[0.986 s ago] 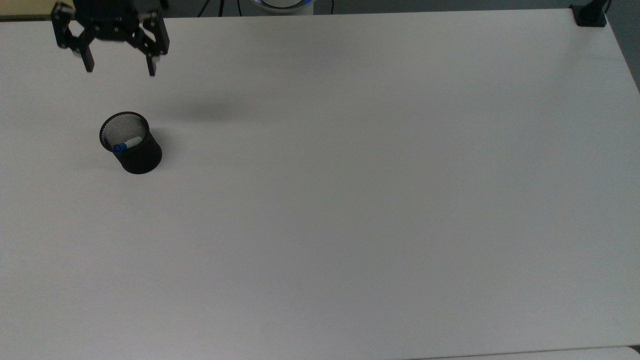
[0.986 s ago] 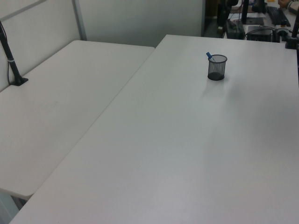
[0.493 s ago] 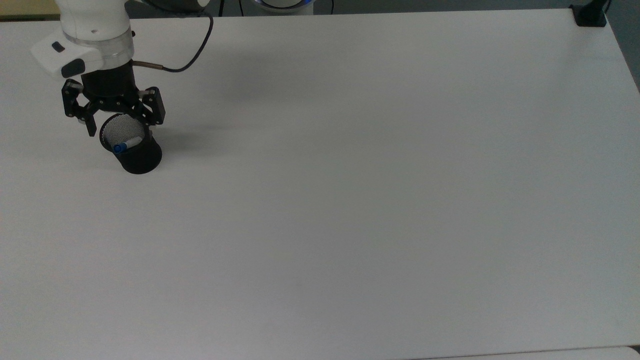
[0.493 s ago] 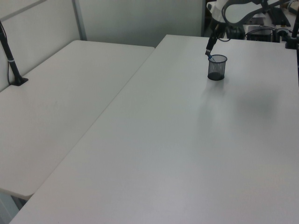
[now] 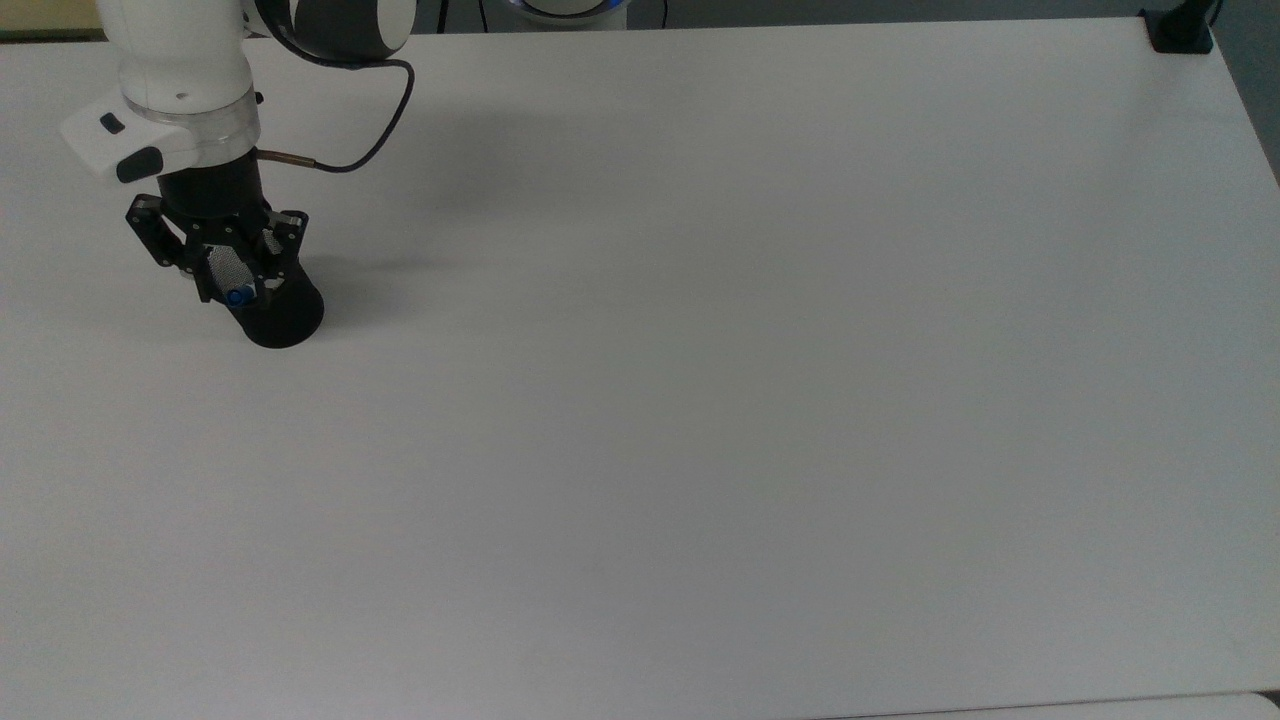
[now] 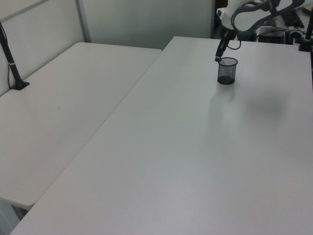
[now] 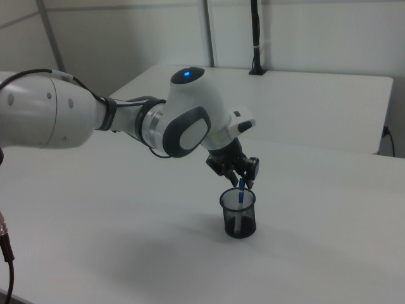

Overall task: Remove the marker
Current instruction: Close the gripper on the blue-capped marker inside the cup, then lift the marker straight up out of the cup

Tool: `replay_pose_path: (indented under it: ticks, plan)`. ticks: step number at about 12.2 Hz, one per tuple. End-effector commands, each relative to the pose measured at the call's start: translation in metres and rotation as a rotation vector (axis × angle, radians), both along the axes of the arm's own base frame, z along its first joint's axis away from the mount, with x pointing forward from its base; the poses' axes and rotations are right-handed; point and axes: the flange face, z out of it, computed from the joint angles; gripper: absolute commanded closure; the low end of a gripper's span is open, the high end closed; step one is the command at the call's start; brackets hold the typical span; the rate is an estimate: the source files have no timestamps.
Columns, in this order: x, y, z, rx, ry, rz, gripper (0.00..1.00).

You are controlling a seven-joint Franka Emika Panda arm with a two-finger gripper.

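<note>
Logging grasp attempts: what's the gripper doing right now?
Gripper: fingers either side of the marker cap at the mesh cup rim; closing, but not yet closed on it.

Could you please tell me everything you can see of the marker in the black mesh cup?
The marker is a slim pen with a blue upper end and a paler barrel seen through the mesh. It stands nearly upright, slightly tilted, inside the black mesh cup, its blue cap poking just above the rim. The gripper has its fingers on either side of that top end. They do not yet pinch it.
</note>
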Motion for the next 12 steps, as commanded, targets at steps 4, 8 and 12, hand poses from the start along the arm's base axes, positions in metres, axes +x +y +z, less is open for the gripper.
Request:
replay_pose_path:
  ticks: [4,8,12]
  plan:
    - [-0.009,-0.003,0.039,0.008,-0.062,-0.032,1.0]
    - [-0.029,0.01,0.133,0.08,-0.037,-0.053,1.0]
    - [-0.05,0.048,0.18,0.175,0.067,-0.019,1.0]
